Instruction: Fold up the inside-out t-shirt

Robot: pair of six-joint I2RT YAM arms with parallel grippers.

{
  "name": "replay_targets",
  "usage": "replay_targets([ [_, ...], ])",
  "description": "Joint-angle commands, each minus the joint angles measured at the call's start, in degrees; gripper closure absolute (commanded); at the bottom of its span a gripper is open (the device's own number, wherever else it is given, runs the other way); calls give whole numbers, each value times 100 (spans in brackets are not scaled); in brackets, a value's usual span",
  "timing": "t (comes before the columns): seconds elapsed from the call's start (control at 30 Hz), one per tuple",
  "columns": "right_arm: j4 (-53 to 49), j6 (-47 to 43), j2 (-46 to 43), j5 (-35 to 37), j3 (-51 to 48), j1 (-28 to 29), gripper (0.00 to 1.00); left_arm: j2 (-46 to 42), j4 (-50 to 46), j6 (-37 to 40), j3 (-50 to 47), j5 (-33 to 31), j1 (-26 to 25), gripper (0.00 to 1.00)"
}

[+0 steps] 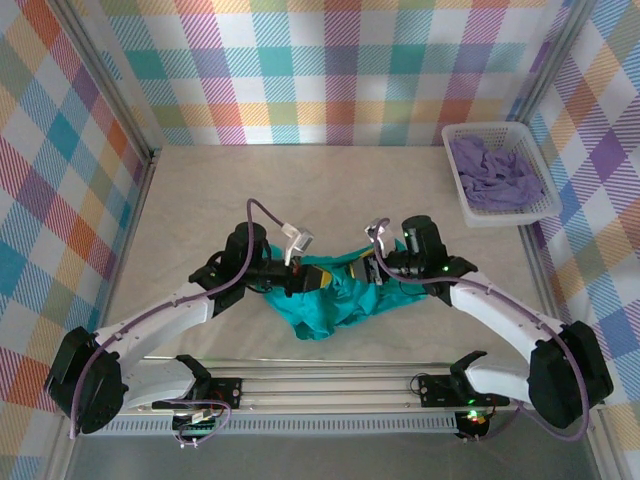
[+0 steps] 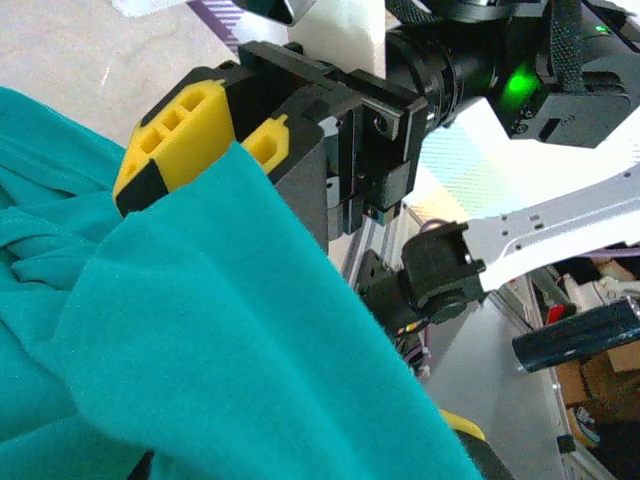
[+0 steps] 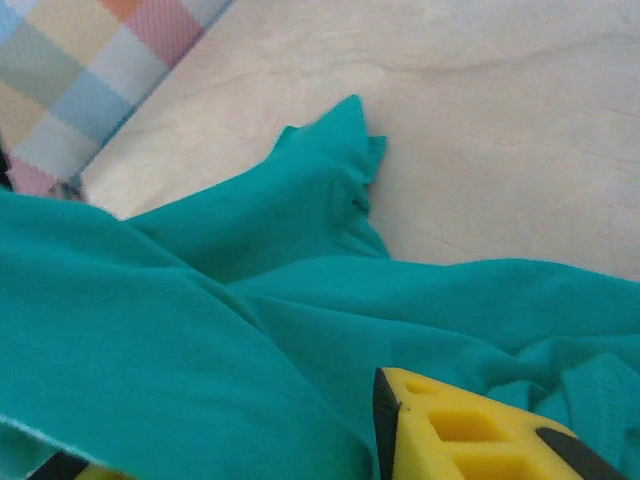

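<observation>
From above, the inside-out t-shirt (image 1: 330,305) lies bunched on the worktop (image 1: 300,190), near the front, between the two arms. The left pincer (image 1: 318,277) and the right pincer (image 1: 355,268) come close together over its top edge.

In the left wrist view, the left pincer is closed tight on the teal cloth. The right pincer's yellow fingers (image 2: 180,130) sit a little apart with cloth at the gap. It does not grip.

In the right wrist view, a corner of the shirt lies flat on the worktop. This looks like a hand-over. The left should hold firm until the right closes again. The right should let go fully before it pulls away, so nothing snags.
</observation>
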Motion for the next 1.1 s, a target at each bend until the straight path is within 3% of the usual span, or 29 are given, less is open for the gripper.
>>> replay_targets([
  [0.0, -1072, -84, -59, 1116, 426, 39, 60, -71, 438, -274, 11, 8, 112, 100],
  [0.2, -835, -703, -1001, 858, 57, 189, 54, 46, 191, -481, 106, -389, 307, 100],
  [0.5, -550, -1074, -1555, 724, -138, 591, 55, 45, -7, -493, 158, -473, 397, 100],
  [0.67, -452, -1285, -1093, 437, 61, 1145, 67, 7, -52, -495, 152, -465, 412, 100],
  [1.07, -327, -1187, -50, 970, 575, 1185, 64, -33, -142, -405, 152, -403, 422, 100],
])
